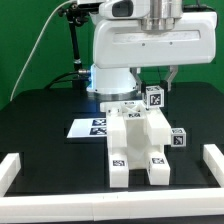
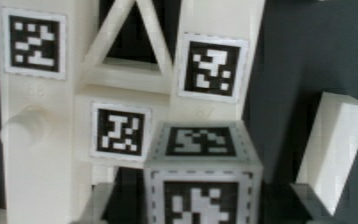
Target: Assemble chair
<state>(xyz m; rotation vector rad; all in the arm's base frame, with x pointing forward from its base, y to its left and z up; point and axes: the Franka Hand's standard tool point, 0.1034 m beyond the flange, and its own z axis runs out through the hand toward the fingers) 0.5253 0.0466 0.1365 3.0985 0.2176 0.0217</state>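
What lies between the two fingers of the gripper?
A small white tagged cube lies between the fingers, shown in the wrist view; they are closed on it.

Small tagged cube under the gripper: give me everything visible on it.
The small cube is white, plastic-looking, with black-and-white square tags on two visible faces. It stands upright at the far end of the chair assembly in the exterior view. The gripper hangs over it, jaws closed on it from either side; what it rests on cannot be told.
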